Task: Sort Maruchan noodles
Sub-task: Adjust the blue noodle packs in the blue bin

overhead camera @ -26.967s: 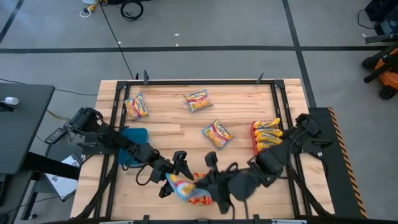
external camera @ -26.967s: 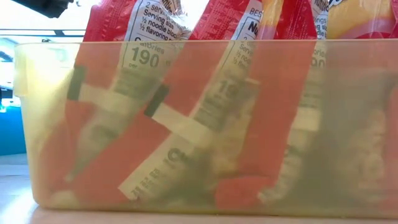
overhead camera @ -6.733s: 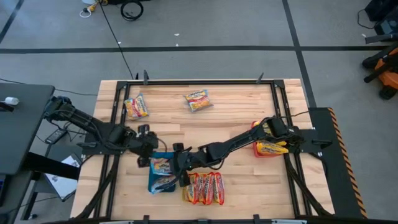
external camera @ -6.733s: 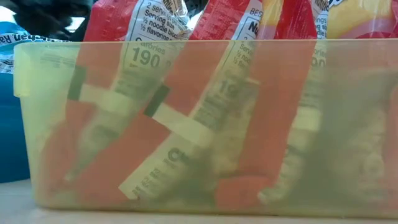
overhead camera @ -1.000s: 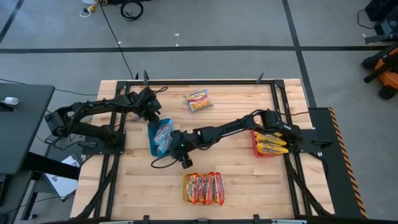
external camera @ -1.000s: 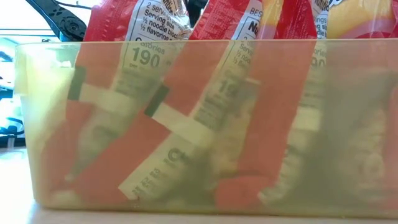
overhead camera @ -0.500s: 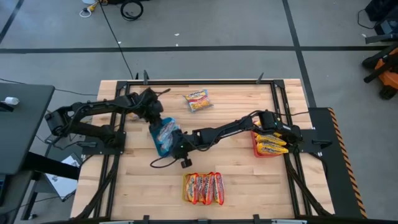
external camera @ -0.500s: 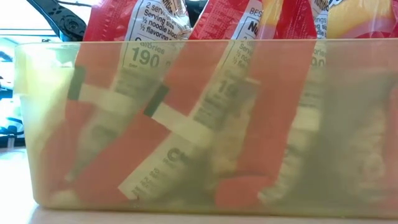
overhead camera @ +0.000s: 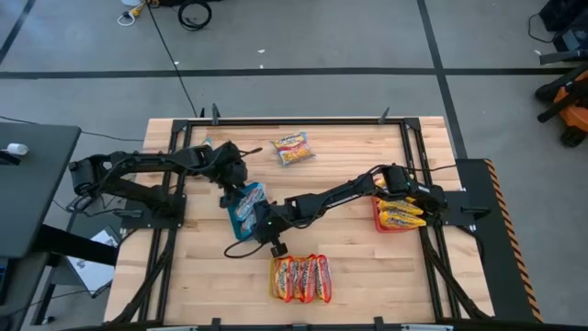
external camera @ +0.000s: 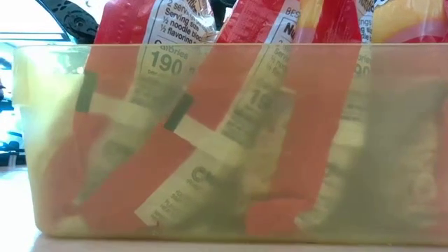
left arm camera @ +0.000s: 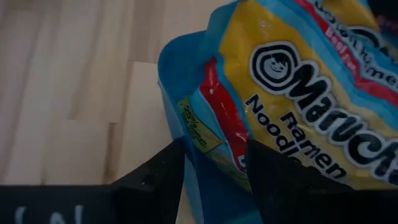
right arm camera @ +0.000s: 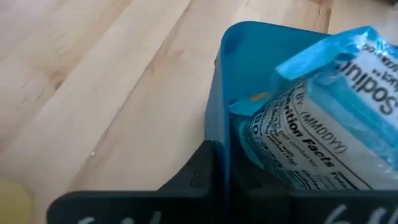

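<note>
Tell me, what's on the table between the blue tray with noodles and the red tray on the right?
In the high view, only the right arm stretches over bare wood from the blue tray to the red tray; nothing else lies there.

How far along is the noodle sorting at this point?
Done: red-orange packets fill the yellow tray; yellow-orange packets sit in the red tray. In hand: the right gripper clamps the blue tray holding blue packets; the left gripper is still open at its rim. Left: one packet loose on the table.
</note>
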